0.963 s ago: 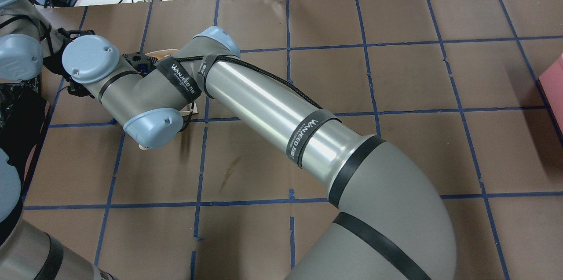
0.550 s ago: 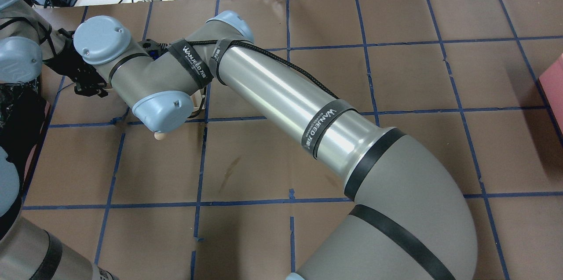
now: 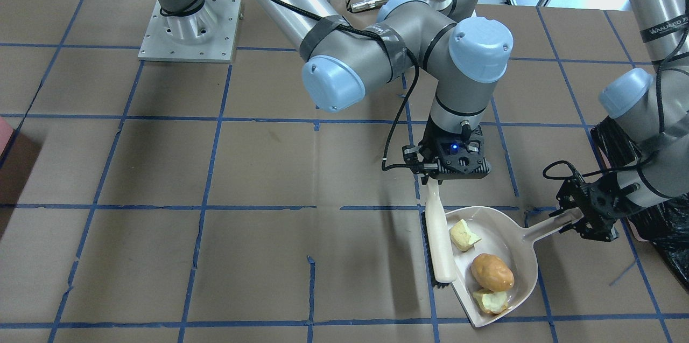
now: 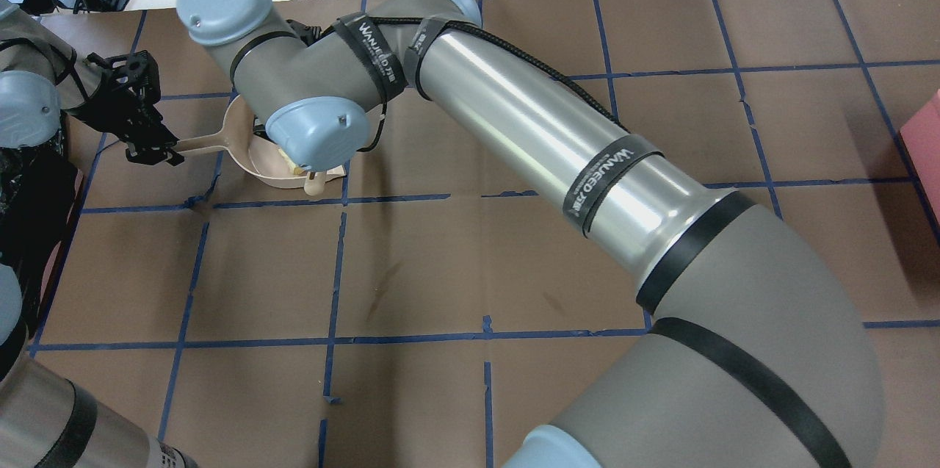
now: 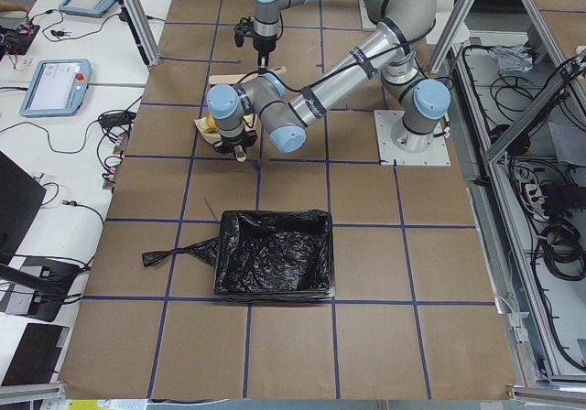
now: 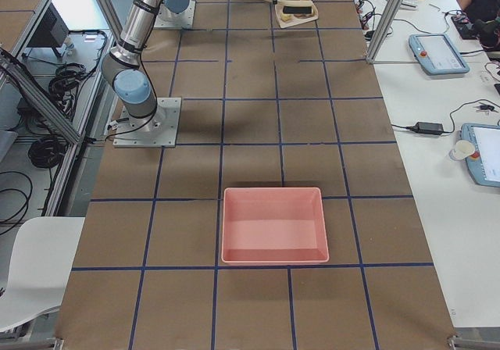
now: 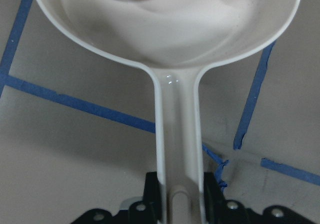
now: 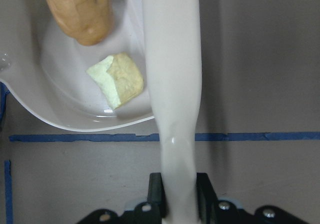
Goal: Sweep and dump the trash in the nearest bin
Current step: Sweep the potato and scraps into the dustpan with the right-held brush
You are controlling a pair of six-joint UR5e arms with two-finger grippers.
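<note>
A beige dustpan (image 3: 511, 249) lies on the table and holds the trash: a brown-orange potato-like lump (image 3: 492, 272), a pale yellow chunk (image 3: 464, 235) and an orange-edged peel piece (image 3: 491, 301). My left gripper (image 3: 573, 219) is shut on the dustpan handle (image 7: 177, 149). My right gripper (image 3: 437, 176) is shut on the handle of a beige brush (image 3: 438, 240), which is held in the air by the pan's open edge. The right wrist view shows the brush handle (image 8: 172, 84) beside the lump (image 8: 77, 11) and the chunk (image 8: 120, 79). The black-bagged bin (image 5: 275, 254) stands behind the left gripper.
The bin's black bag (image 3: 662, 224) is close to my left wrist. A pink-red tray (image 6: 273, 225) sits at the table's other end. My right arm (image 4: 529, 130) stretches across the middle of the table, hiding much of the dustpan (image 4: 242, 152) from overhead.
My right arm has swung toward the table's far side with the brush, uncovering the dustpan in the overhead view. The left gripper has hardly moved over the last half second.
</note>
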